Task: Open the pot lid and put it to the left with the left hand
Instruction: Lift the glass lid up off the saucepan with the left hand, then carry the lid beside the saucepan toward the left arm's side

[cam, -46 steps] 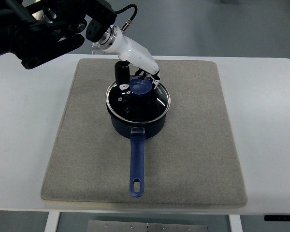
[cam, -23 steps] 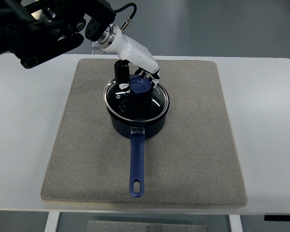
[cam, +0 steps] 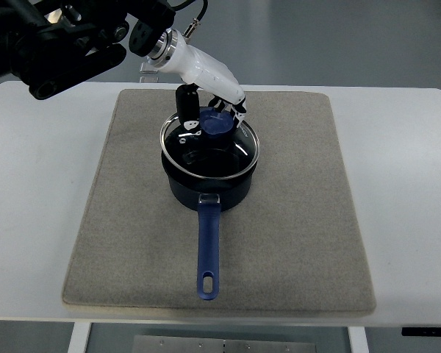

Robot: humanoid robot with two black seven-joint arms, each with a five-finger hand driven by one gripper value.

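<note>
My left hand (cam: 212, 118), white-cased with dark fingers, reaches in from the upper left and is closed around the blue knob (cam: 216, 123) of the glass lid (cam: 209, 149). The lid sits tilted over the dark blue pot (cam: 209, 184), its far edge raised beneath my hand. The pot stands on the grey mat (cam: 294, 213), slightly behind the mat's centre, with its blue handle (cam: 208, 246) pointing toward the near edge. Bare mat lies to the left of the pot, and beyond it a strip of white table (cam: 37, 206) runs to the left edge. Nothing else stands on the mat around the pot.
</note>
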